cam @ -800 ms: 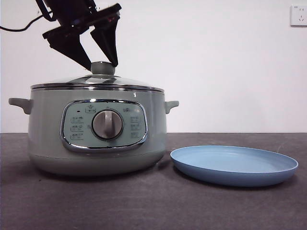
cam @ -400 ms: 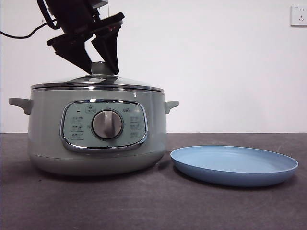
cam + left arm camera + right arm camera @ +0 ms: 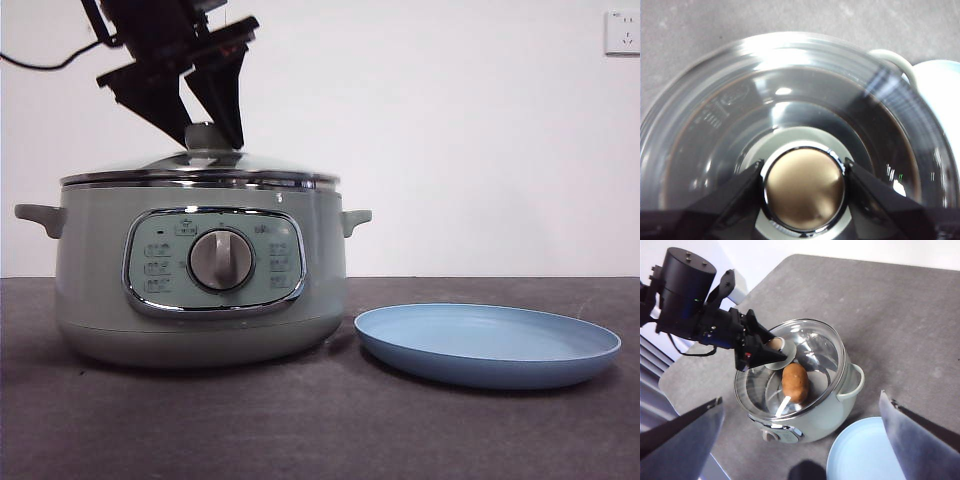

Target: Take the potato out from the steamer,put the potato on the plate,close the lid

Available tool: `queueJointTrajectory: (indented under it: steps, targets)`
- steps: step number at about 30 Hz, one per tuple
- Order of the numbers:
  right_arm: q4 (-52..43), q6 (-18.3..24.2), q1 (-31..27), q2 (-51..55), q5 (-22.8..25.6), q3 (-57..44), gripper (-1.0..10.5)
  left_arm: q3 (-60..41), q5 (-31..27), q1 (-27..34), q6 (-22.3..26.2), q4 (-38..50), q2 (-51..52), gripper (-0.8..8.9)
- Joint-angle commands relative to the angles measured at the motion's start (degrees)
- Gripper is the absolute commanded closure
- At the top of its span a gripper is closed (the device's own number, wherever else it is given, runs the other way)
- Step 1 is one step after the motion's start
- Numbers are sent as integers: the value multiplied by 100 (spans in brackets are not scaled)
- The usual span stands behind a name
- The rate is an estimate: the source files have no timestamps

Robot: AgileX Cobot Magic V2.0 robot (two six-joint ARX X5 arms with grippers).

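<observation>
Your left gripper (image 3: 804,172) has its two black jaws pressed against opposite sides of the knob (image 3: 804,189) on the lid (image 3: 790,100), clamped on it with no gap showing on either side. In the front view that same gripper (image 3: 212,135) comes down at a slant from the upper corner, its jaw tips meeting the pale-green knob (image 3: 207,137) at the top of the lid (image 3: 200,165). The lid sits on the steamer (image 3: 200,270), its chrome rim lying along the steamer's rim; whether it has lifted off at all you cannot tell from here.

Through the glass of the lid (image 3: 805,360) your right wrist camera shows the potato (image 3: 795,382) lying inside the steamer (image 3: 810,415), just beside the knob and under the dome. The left gripper (image 3: 775,352) reaches over the lid from the side of the steamer away from the plate (image 3: 865,455).

Your right gripper (image 3: 800,440) hangs high above the steamer with its jaws wide apart, holding nothing.

The blue plate (image 3: 488,345) rests on the grey table (image 3: 320,430) just beside the steamer, on the side away from the left gripper, with nothing on it
</observation>
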State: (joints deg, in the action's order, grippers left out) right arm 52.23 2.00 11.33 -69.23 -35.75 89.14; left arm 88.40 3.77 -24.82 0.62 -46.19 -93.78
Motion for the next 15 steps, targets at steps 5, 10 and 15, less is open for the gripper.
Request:
queueJointTrajectory:
  steps: [5, 10, 15]
  targets:
    - [-90, -308, 153, 0, -35, 33, 290, 1635, -35, 17, 535, -1023, 81, 822]
    - [-133, -306, 339, -13, -33, 33, 290, 2850, -59, 61, 789, -1967, 87, 822]
    - [-337, -310, 638, -140, -26, 33, 290, 3836, -92, 74, 907, -2732, 203, 822]
